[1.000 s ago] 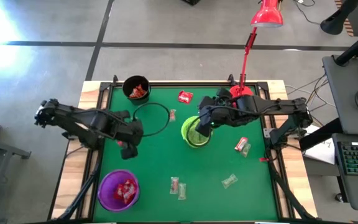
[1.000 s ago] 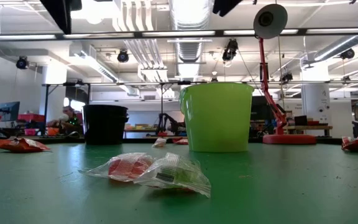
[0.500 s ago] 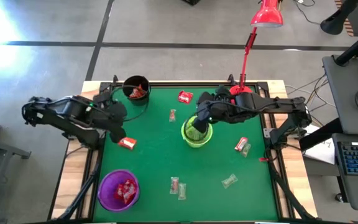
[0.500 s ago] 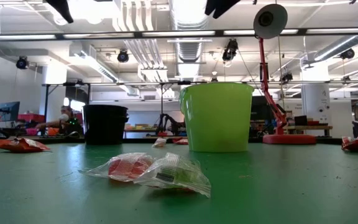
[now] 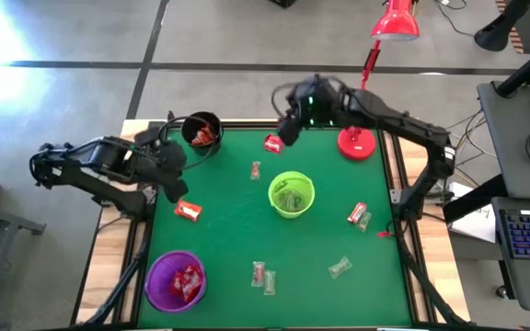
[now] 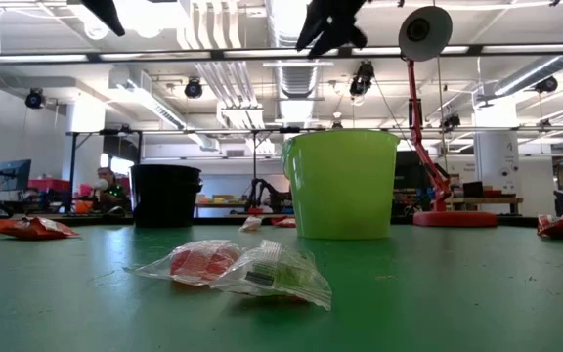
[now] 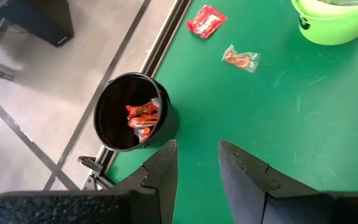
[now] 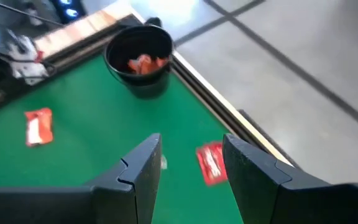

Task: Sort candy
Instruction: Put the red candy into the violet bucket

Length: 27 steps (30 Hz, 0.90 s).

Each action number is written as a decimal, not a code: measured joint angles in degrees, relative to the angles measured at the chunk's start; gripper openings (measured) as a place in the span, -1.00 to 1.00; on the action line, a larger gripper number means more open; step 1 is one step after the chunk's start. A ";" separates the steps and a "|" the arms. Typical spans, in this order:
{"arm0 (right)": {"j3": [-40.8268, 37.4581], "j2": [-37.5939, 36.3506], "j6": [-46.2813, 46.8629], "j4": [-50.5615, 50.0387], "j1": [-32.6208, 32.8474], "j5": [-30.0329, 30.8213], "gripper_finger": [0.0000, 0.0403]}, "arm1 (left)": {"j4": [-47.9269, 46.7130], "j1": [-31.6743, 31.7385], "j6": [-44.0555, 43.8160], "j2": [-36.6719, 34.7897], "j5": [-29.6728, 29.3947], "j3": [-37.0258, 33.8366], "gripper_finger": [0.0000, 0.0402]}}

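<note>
Your left gripper [image 5: 175, 176], at nine o'clock, has pulled back beside the black cup [image 5: 201, 130], fingers apart, empty; its red candy [image 5: 189, 211] lies dropped. Your right gripper [image 5: 288, 129] has left the green cup [image 5: 291, 195] for twelve o'clock, released, above another red candy [image 5: 273, 142].

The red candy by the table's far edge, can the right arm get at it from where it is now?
Probably yes. The right claw hangs open just beside the red candy, which lies alone on bare green table, with nothing between them.
</note>
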 joint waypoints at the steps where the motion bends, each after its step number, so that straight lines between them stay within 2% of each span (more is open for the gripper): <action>1: -0.01 0.61 -1.03 1.13 -1.97 -2.64 -0.18 | 0.00 0.43 0.00 -0.02 0.01 0.00 -0.50; 6: -0.02 4.42 -2.80 4.61 -9.85 -13.01 -0.18 | 0.06 3.05 -0.09 -0.34 0.02 0.00 -0.50; 10: 0.00 7.77 -3.50 4.77 -13.86 -16.72 -0.18 | 0.22 5.21 -0.11 -0.42 0.03 0.00 -0.50; 17: 0.00 13.04 -7.11 6.91 -16.78 -17.98 -0.18 | 0.34 8.28 -1.07 -0.42 0.05 0.00 -0.50; 24: 0.00 17.37 -13.82 7.43 -17.72 -30.37 -0.18 | 0.73 9.62 -4.50 -0.39 0.08 -0.02 -0.50; 27: 0.00 18.62 -20.10 7.38 -17.85 -32.87 -0.18 | 0.83 9.89 -6.06 -0.37 0.10 -0.02 -0.50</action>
